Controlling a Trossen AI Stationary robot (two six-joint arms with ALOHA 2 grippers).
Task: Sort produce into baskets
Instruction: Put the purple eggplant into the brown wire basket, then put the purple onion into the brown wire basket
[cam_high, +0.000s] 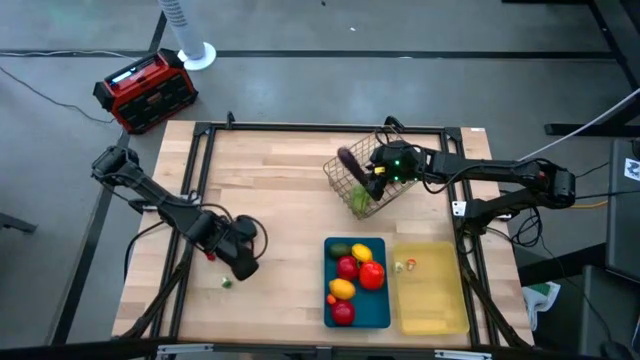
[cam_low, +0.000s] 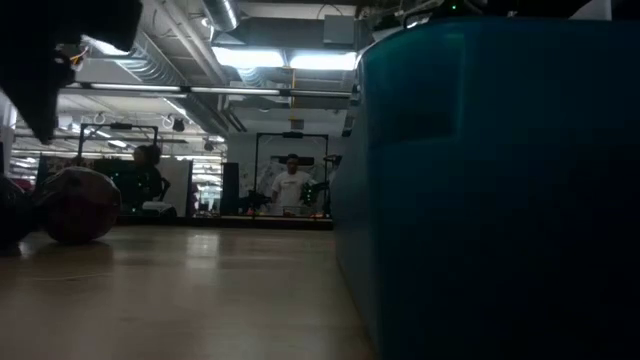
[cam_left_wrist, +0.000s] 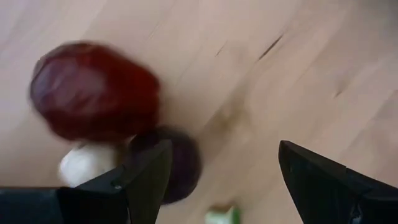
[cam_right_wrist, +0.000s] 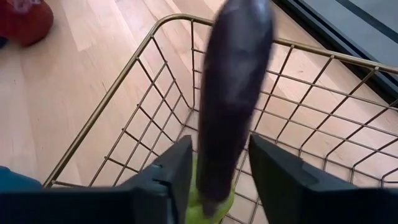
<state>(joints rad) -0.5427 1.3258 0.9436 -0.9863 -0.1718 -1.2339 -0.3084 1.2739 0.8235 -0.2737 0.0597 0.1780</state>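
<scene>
Over the table's far right, the wire basket lies under the right gripper, whose fingers pinch a dark purple eggplant at its lower end. Its long axis is well tilted, straight above the basket's inside, so release looks next. At near left, the left gripper, fingers spread, hovers beside a red fruit.
</scene>
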